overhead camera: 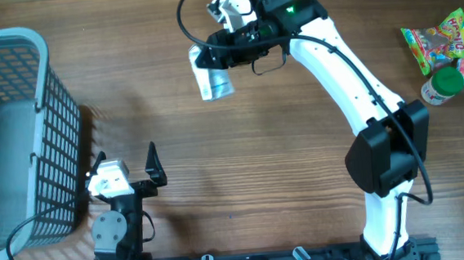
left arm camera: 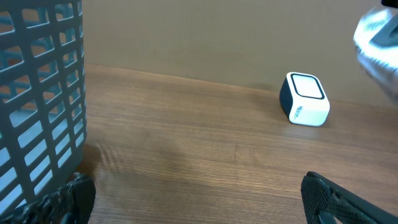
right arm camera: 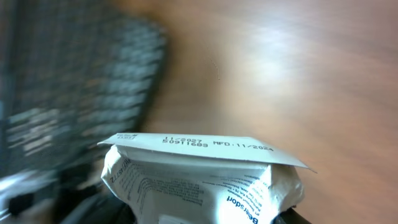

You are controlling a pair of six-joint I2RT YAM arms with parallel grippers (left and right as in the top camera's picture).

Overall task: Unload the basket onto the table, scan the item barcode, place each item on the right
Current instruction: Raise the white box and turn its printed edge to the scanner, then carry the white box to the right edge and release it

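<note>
We see the right gripper [overhead camera: 207, 59] clamped on the white packet [overhead camera: 214, 82], held off the wooden table [overhead camera: 242, 162] just beside the scanner [left arm camera: 305, 99], long axis pointing away from it. The left gripper [overhead camera: 126, 168], jaws apart and empty, sits well apart from the scanner; so does 1 basket [overhead camera: 62, 142].

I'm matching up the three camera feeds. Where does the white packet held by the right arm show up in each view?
Overhead: the white packet is upper centre, at the end of the right arm.
Left wrist: a blurred pale shape at the top right edge, probably the packet.
Right wrist: bottom centre, close up.
Shared landmark: the grey basket, on the left in every view, though blurred in the right wrist view.
</note>
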